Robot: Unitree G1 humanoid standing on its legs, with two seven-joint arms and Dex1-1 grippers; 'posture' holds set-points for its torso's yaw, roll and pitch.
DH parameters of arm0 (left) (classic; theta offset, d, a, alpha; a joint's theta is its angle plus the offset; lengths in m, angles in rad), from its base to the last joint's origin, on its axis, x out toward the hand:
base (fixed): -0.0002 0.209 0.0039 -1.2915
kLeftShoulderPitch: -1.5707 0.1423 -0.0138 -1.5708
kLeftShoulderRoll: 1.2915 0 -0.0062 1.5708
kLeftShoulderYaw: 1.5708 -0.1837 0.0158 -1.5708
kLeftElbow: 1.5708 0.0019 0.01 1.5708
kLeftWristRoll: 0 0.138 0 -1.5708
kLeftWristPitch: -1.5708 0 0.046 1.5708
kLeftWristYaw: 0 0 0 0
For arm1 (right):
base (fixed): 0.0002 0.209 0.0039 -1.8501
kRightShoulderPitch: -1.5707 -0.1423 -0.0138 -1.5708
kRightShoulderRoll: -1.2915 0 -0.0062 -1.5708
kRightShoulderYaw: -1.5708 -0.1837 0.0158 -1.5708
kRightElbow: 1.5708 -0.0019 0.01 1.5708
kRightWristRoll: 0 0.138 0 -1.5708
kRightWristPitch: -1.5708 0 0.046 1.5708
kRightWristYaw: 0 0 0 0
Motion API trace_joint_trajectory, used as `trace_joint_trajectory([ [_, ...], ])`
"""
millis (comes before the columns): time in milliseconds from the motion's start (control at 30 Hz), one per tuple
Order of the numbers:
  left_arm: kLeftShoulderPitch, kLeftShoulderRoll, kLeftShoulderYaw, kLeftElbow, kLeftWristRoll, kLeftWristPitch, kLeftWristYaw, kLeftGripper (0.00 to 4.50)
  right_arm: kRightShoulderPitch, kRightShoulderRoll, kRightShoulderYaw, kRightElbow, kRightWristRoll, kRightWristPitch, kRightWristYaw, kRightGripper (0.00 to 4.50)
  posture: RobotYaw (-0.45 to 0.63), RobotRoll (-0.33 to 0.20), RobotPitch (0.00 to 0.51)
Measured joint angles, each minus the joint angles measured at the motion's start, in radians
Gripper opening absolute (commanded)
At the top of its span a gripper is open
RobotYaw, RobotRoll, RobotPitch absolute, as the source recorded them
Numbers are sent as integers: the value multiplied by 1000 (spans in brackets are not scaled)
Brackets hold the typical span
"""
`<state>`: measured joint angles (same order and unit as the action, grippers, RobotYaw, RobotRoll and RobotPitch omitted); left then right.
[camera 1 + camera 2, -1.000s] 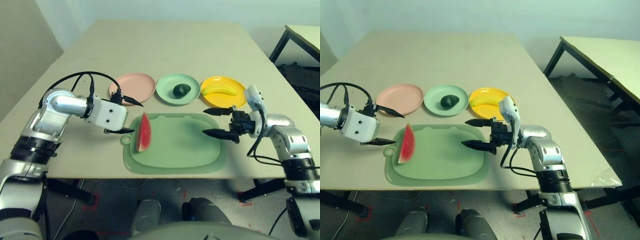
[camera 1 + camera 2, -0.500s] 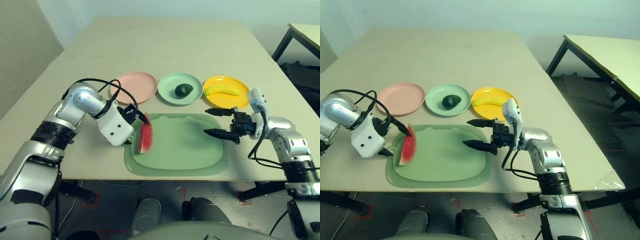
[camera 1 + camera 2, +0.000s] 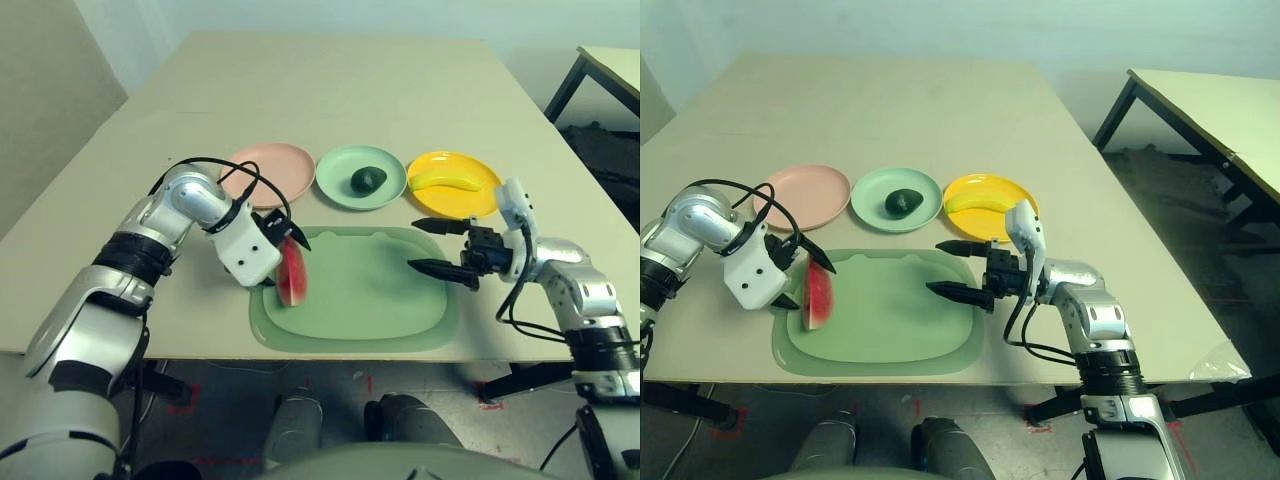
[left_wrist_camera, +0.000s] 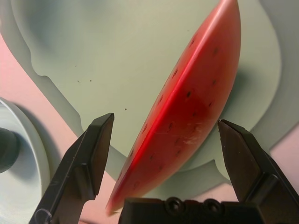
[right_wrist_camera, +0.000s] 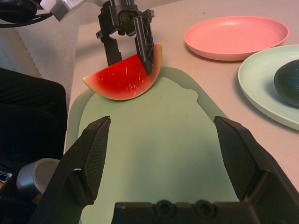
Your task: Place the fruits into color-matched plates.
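Left gripper (image 4: 164, 140), fingers spread, straddles the upright watermelon wedge (image 3: 292, 272), its length running toward the plates.

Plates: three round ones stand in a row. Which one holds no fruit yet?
The pink plate, at the robot's left end of the row, is bare. The mint green plate holds the avocado and the yellow plate the banana.
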<state>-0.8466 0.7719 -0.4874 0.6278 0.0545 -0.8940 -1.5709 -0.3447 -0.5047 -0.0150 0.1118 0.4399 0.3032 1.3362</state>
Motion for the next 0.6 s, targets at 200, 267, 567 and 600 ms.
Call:
trace_joint_trajectory([
  [200,5,0,0,0,25,21,11,2543,0,-5,0,-1,0,-1,-2,4500,82,0,105],
  [267,6,3,3,-2,25,34,12,1875,-1,-9,0,1,0,-2,-2,4500,82,0,104],
  [567,28,25,19,-57,10,90,4,1408,4,-15,0,6,-5,-69,10,4500,78,0,100],
  [600,29,27,20,-65,3,99,1,1404,8,-17,1,6,-8,-88,15,4500,78,0,100],
])
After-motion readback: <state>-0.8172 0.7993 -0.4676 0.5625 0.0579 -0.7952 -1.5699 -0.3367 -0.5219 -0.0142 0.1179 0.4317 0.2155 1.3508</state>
